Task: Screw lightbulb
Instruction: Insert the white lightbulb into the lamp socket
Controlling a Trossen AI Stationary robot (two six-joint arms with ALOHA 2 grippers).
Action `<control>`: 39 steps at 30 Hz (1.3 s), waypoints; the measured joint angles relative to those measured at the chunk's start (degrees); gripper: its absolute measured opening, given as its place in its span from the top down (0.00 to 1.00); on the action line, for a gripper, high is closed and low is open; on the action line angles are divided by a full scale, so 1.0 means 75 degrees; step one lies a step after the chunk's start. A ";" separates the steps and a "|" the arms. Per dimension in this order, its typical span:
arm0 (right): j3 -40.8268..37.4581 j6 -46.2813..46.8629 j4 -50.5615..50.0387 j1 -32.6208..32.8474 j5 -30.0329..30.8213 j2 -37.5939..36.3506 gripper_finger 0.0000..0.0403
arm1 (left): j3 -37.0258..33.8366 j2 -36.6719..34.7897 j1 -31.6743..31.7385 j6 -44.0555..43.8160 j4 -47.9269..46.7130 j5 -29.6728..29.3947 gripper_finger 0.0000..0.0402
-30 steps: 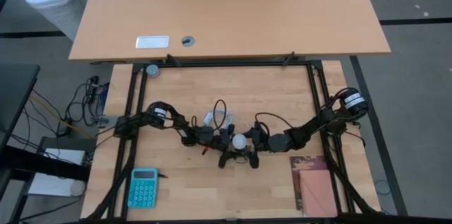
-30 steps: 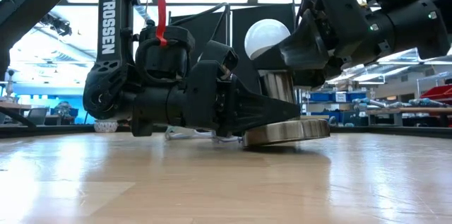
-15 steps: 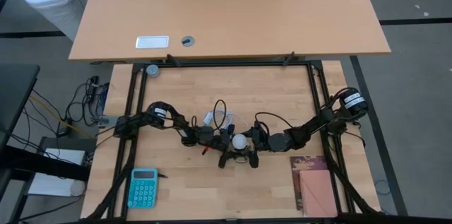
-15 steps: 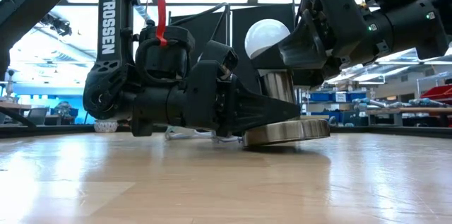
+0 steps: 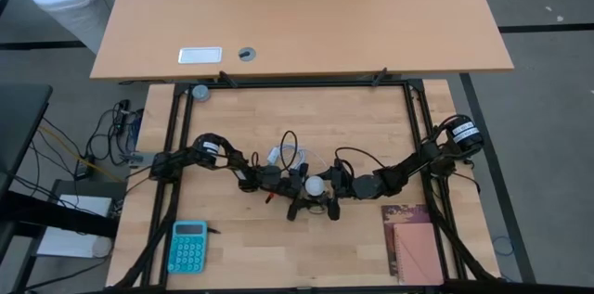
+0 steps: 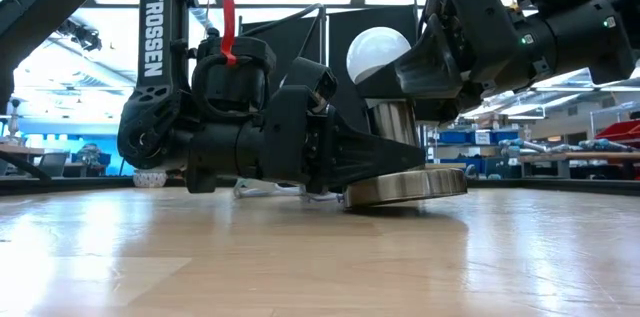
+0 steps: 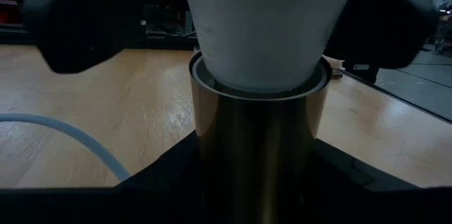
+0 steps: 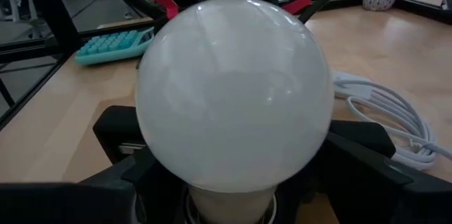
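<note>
The white lightbulb [image 5: 316, 184] stands upright at the table's middle, its neck [image 7: 261, 40] in the mouth of a shiny metal socket cylinder [image 6: 390, 122] that rises from a round silvery base disc [image 6: 405, 186]. My left gripper [image 5: 304, 189] reaches in level from the table's left and is shut on the socket. My right gripper [image 5: 327, 187] comes from the right, slightly higher, and is open around the lightbulb [image 8: 233, 90]. The disc rests on the wooden table [image 6: 300, 257]. My left gripper pinches the socket's cylinder [image 7: 258, 146] between its two fingers [image 7: 162, 181], low down, just above the base disc. The fingers come level from the table's left. The socket stands upright with its disc on the table. My right gripper is open around the lightbulb's globe at its lower sides [image 8: 159, 160], one finger [image 8: 120, 174] on each side. The fingers come from the table's right, slanting slightly down. The bulb stands upright with its neck in the socket.
A coiled white cable [image 5: 288, 157] lies just beyond the socket. A turquoise calculator [image 5: 188, 246] lies near the front left and a notebook [image 5: 413, 243] near the front right. A small bowl [image 5: 200, 93] sits at the far left. A black frame [image 5: 408, 108] borders the table.
</note>
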 joint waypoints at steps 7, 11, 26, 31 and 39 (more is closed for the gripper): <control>-0.0001 -0.0003 0.0000 0.0000 0.0001 -0.0003 0.28 | 0.0000 0.0000 0.0000 0.0000 0.0000 0.0005 0.51; -0.0001 -0.0003 0.0000 0.0003 -0.0006 -0.0006 0.35 | 0.0000 0.0000 0.0000 -0.0007 0.0000 0.0002 0.51; -0.0004 0.0000 -0.0017 0.0009 0.0102 -0.0009 0.54 | 0.0000 0.0000 0.0006 -0.0032 0.0003 -0.0161 0.51; -0.0007 0.0047 -0.0057 0.0006 0.0415 -0.0009 0.54 | -0.0003 0.0000 0.0006 -0.0090 0.0006 -0.0615 0.51; -0.0010 0.0134 -0.0119 0.0052 0.0981 -0.0009 0.55 | -0.0006 0.0000 0.0000 -0.0229 -0.0006 -0.1424 0.51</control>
